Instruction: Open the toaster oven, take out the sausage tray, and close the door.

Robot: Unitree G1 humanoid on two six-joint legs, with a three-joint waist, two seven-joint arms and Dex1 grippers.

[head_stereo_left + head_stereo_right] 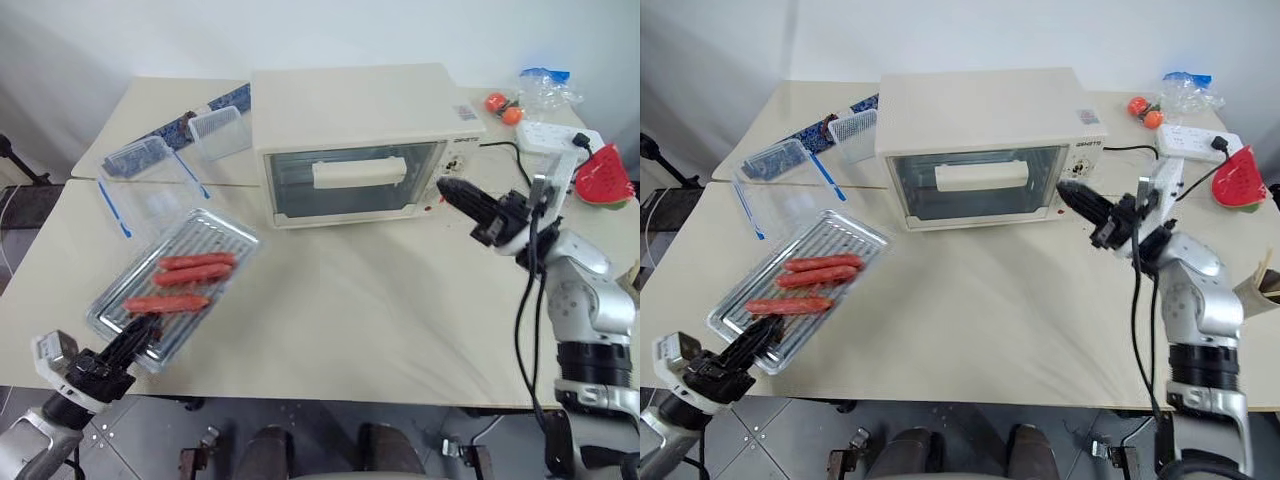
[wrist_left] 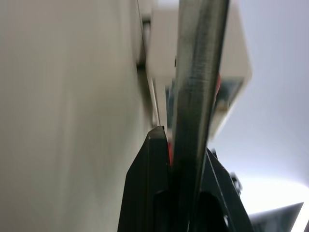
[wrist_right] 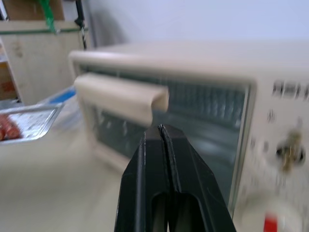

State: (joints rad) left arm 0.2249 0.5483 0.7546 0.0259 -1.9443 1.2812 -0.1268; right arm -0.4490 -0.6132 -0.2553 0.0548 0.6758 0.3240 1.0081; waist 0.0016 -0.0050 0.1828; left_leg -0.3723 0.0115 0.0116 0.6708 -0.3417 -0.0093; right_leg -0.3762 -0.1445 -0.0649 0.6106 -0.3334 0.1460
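Observation:
The cream toaster oven [image 1: 350,110] stands at the middle back of the table. Its glass door [image 1: 345,185] is closed, with the bar handle [image 3: 120,99] across it. The silver sausage tray [image 1: 215,235], carrying three red sausages [image 1: 195,262], lies out at the left front of the table. My left gripper [image 1: 140,335] is shut on the tray's near rim [image 2: 193,96]. My right gripper [image 1: 447,190] is shut and empty. It hovers just off the oven's right front, by the control panel, pointing toward the door.
Clear plastic boxes [image 1: 150,165] with blue-trimmed lids sit behind the tray at the left. At the back right lie a white power strip [image 1: 555,135] with its cable, a toy watermelon slice [image 1: 605,178], orange pieces [image 1: 505,108] and a plastic bag.

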